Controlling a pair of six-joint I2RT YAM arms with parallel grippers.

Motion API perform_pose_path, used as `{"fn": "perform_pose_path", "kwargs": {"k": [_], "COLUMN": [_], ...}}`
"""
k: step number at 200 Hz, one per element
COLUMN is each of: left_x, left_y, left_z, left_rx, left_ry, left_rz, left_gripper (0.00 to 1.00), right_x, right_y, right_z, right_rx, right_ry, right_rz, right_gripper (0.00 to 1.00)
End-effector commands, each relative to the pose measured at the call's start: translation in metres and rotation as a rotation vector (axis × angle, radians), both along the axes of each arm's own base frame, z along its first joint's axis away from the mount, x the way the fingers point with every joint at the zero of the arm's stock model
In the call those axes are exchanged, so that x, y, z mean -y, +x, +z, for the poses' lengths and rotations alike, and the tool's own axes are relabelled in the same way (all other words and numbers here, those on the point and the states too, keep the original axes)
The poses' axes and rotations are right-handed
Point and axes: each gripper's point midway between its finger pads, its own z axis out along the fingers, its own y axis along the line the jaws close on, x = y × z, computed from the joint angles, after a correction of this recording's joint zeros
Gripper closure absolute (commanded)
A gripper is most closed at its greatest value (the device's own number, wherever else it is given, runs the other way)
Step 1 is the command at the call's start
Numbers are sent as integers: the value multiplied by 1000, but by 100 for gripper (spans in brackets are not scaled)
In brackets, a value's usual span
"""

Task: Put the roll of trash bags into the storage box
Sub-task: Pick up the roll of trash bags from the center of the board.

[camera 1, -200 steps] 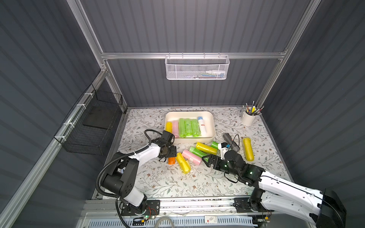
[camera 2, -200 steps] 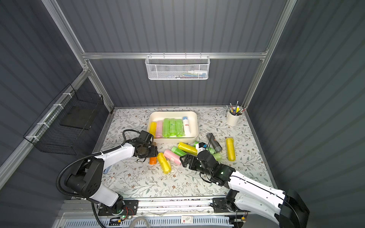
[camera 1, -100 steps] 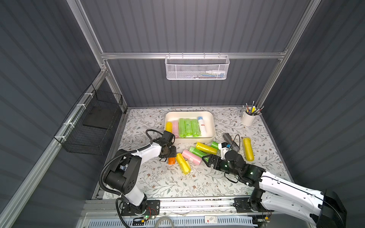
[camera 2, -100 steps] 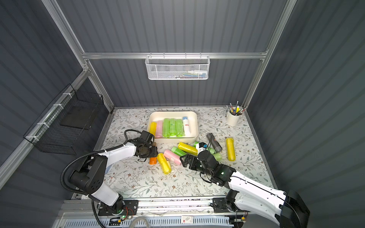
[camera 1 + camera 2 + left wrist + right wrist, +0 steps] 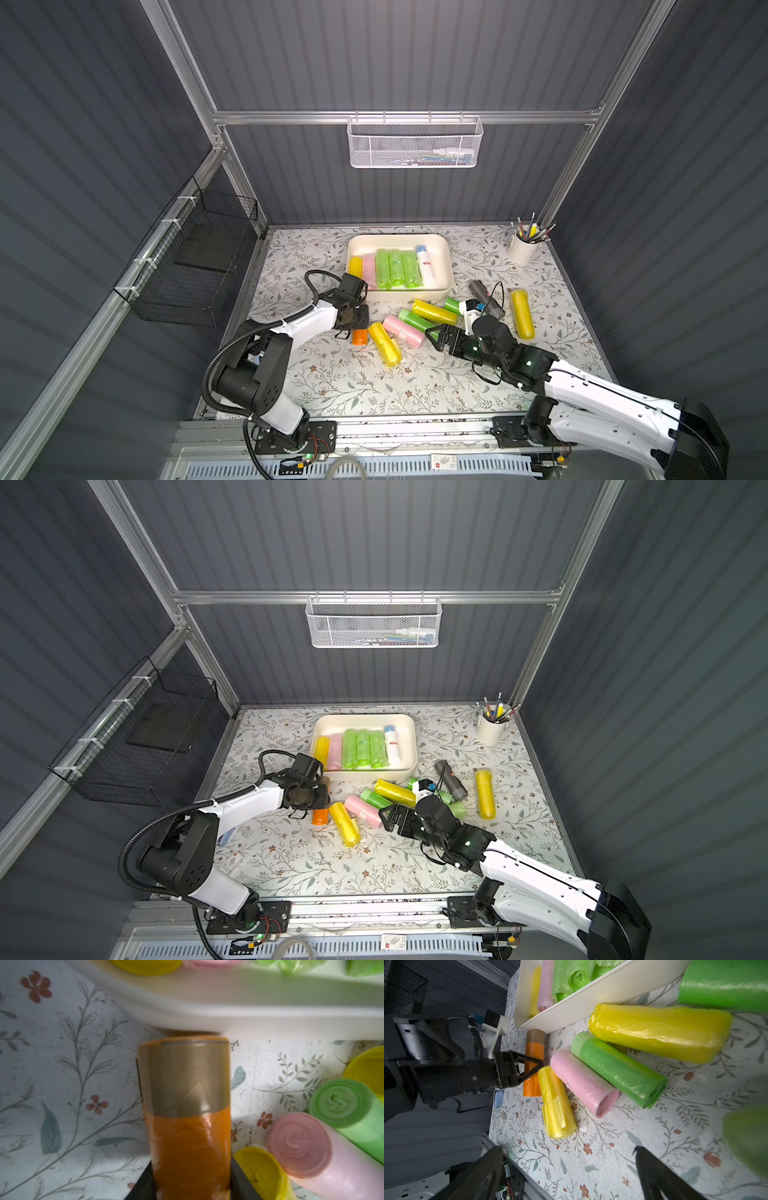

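Seen from above, with twelve o'clock at the back wall, a floral-patterned tabletop (image 5: 332, 374) carries a shallow cream-white rectangular plastic storage box (image 5: 415, 294) toward twelve o'clock. Inside the box, side by side, lie a row of yellow, pink and green plastic rolls (image 5: 395, 268) and a white tube with a blue cap (image 5: 424, 266). The orange roll of trash bags (image 5: 188, 1136), with a brown paper band round one end, lies on the table outside the box. It is at the box's seven o'clock corner, with its banded end just short of the rim. The left gripper (image 5: 355, 327) reaches in from nine o'clock and is clenched on this orange roll; the left wrist view shows a black finger pressed against each side. Just beside the orange roll, at its three o'clock, lies a loose yellow roll (image 5: 384, 344). Next to that come a pale pink roll (image 5: 402, 331) and a bright green roll (image 5: 417, 322), packed together, with a fatter yellow roll (image 5: 434, 311) along the green one's far side. The right gripper (image 5: 566, 1153) sits low near four o'clock with its jaws spread wide and nothing between them, pointing at the pink and green rolls. A long yellow roll (image 5: 522, 313) lies alone at three o'clock. A white cup of pencils (image 5: 523, 251) stands at two o'clock.
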Motion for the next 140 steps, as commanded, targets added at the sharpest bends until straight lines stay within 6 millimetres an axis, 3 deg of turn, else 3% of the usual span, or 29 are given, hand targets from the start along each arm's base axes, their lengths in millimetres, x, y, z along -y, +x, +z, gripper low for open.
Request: {"fn": "perform_pose_path", "kwargs": {"k": [1, 140], "left_x": [-4, 20], "left_y": [4, 3], "left_z": [26, 102], "left_rx": [63, 182], "left_ry": [-12, -217], "left_rz": [6, -23], "left_gripper": [56, 55], "right_x": [-3, -13], "right_y": [5, 4], "right_z": [10, 27], "right_rx": [-1, -29], "right_ry": [1, 59], "right_rz": [2, 18], "right_gripper": [1, 1]}}
